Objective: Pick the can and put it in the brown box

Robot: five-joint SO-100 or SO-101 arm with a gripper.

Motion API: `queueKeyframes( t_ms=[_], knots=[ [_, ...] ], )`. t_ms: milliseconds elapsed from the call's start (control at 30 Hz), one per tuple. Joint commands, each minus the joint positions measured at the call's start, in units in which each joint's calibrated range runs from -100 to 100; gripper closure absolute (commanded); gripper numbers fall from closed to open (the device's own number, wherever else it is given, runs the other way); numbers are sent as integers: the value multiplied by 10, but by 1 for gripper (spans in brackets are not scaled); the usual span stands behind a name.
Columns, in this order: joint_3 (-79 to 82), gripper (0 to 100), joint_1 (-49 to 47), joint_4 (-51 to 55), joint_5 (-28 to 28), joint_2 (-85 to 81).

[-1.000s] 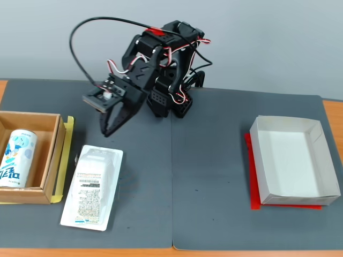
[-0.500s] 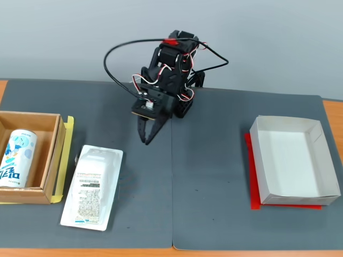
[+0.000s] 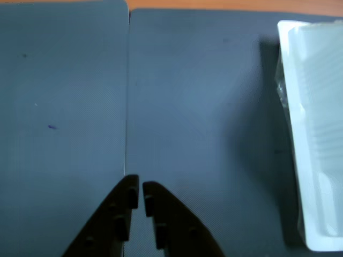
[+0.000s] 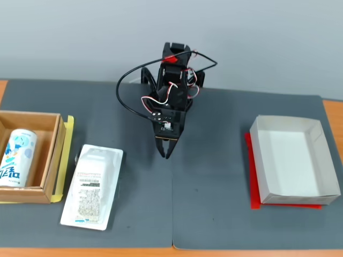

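The can (image 4: 15,158) lies on its side inside the brown box (image 4: 51,160) at the left of the worktop (image 4: 214,176), its blue lettering too small to read. The gripper (image 3: 138,188) hangs empty over the mat seam, jaws nearly closed. The packet (image 4: 92,187) beside the box carries a printed label, also unreadable.

One can (image 4: 16,159) in one brown box (image 4: 49,160), far left of the claw (image 4: 165,153) (fixed view), one plastic-wrapped packet (image 4: 92,187) lower left, one white paper tray (image 4: 293,159) right
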Motion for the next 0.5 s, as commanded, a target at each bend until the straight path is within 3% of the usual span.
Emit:
queueKeyframes(
  t_ms=[0,200,467],
  knots=[
    [12,99,-2,-9,-2,-9],
    [7,99,-3,8,-2,-9],
    [-53,99,-59,210,-2,-10]
  ],
)
